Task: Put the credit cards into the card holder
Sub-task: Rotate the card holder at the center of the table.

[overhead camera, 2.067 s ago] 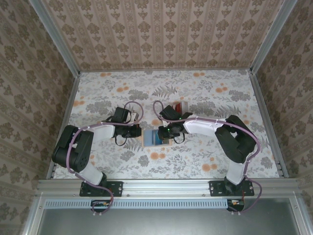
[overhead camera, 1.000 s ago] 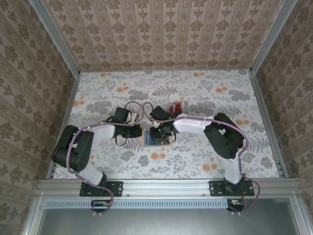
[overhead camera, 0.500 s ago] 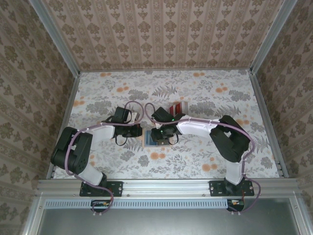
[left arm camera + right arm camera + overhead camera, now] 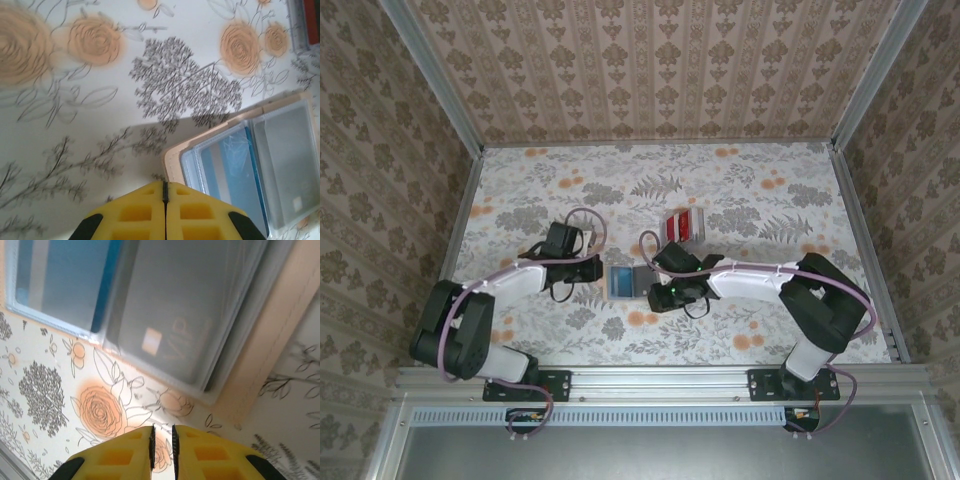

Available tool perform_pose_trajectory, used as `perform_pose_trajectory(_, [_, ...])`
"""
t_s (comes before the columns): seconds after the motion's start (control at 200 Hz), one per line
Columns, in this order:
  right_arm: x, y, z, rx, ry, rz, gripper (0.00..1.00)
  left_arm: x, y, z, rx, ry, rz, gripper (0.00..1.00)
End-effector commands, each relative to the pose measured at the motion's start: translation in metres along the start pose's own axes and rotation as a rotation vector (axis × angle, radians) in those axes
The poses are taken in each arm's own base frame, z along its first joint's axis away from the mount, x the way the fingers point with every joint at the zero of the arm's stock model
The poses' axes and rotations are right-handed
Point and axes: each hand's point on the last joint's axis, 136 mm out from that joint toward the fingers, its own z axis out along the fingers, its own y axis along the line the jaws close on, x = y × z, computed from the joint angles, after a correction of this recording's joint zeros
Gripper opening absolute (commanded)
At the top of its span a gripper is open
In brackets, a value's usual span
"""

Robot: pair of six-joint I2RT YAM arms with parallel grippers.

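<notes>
Seen from above, a tan-peach folding card holder (image 4: 630,282) lies opened flat on the floral-patterned worktop (image 4: 770,200), between the two arms and a little left of centre. Its two pockets sit side by side, so the open holder runs left to right, while each pocket's long side runs away from the arms. A blue plastic card (image 4: 620,282) fills the left pocket, and the right pocket looks grey. The left hand (image 4: 600,268) sits just beside the holder's left edge and the right hand (image 4: 662,290) at its right near corner. A small stack of red plastic cards (image 4: 684,225) with white bands lies farther back and to the right, well apart from the holder, its long side roughly left to right and slightly tilted. In the left wrist view, the left hand's (image 4: 165,192) yellow fingertips are pressed together above bare worktop. The holder's tan rim (image 4: 170,160) lies just beyond them, slanting across the lower right, with the blue card (image 4: 235,165) under clear plastic. In the right wrist view, the right hand's (image 4: 162,437) yellow fingertips are slightly open, holding nothing, near the holder's tan border (image 4: 260,360). The blue card (image 4: 60,275) shows at upper left, beside a grey card marked VIP (image 4: 170,325) inside the neighbouring pocket.
</notes>
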Motion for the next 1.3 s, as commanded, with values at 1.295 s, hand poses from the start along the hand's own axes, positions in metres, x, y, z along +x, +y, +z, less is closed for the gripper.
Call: perform_pose_trajectory(1.295, [-0.152, 0.014, 0.035, -0.018, 0.020, -0.048, 0.22, 0.077, -0.084, 0.028, 0.060, 0.028, 0.002, 0.18])
